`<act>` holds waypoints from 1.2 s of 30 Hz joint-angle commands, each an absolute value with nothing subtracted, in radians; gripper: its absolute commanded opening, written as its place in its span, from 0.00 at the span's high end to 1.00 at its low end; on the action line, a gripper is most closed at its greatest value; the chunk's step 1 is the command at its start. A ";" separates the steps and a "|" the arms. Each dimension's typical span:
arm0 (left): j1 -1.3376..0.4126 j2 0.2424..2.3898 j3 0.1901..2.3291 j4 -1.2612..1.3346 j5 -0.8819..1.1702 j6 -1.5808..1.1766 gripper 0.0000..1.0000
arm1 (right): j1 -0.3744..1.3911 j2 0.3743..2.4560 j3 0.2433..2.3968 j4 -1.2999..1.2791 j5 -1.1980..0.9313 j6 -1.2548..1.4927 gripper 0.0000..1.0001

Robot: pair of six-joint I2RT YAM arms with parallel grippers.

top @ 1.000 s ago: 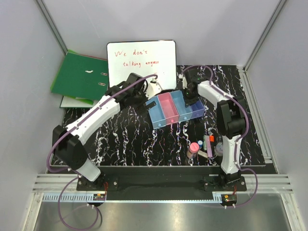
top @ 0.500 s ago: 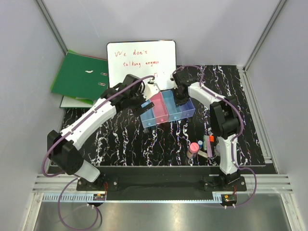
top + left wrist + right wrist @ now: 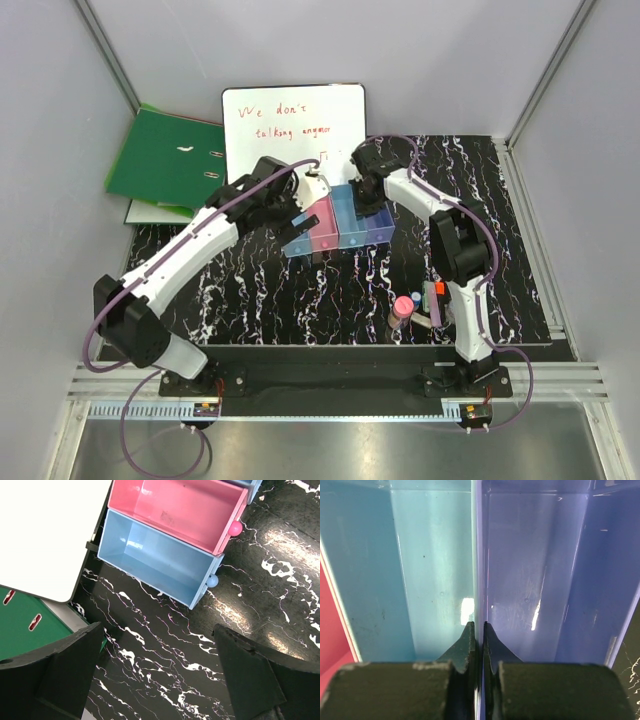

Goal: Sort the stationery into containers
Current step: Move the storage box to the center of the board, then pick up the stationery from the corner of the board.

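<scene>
Black marbled matting (image 3: pixel 300 300) covers the table inside a grey-walled cell, where two robot arms work at a row of four joined containers (image 3: pixel 322 228), coloured light blue, pink, light blue and purple, set just in front of a propped whiteboard (image 3: pixel 293 120). The right gripper (image 3: pixel 478 628) pinches the thin wall shared by the second light blue bin and the purple one, its fingers pressed almost together on the plastic. The left gripper (image 3: pixel 157 632) hangs spread wide over the mat beside the light blue end bin, holding nothing. Nothing shows inside the bins. The stationery, among it a pink-capped cylinder (image 3: pixel 400 312), a blue-capped tube (image 3: pixel 416 299) and a small orange-red block (image 3: pixel 436 294), lies well apart from them, clustered by the right arm's base.

A hold on one slim partition looks like the weak point. If dragged, the row could pivot or slip free, and a shove backward could topple the whiteboard. The left arm, close by, could also bump the end bin.

Red handwriting on the board reads "We don't" over "talking" and a further word, seemingly "anymore". No brand or label is legible elsewhere.
</scene>
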State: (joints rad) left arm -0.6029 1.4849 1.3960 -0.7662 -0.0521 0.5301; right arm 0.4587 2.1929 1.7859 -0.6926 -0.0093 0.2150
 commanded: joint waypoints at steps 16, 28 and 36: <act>-0.597 1.388 1.347 -0.739 0.018 0.476 0.01 | 0.495 1.936 1.686 -0.678 -0.049 0.042 0.00; -0.633 1.344 1.350 -0.862 0.167 0.547 0.01 | 0.390 1.625 1.661 -0.791 -0.080 -0.127 0.00; -0.821 1.483 1.419 -0.879 0.348 0.846 0.01 | 0.278 1.347 1.398 -0.695 0.184 -0.397 0.00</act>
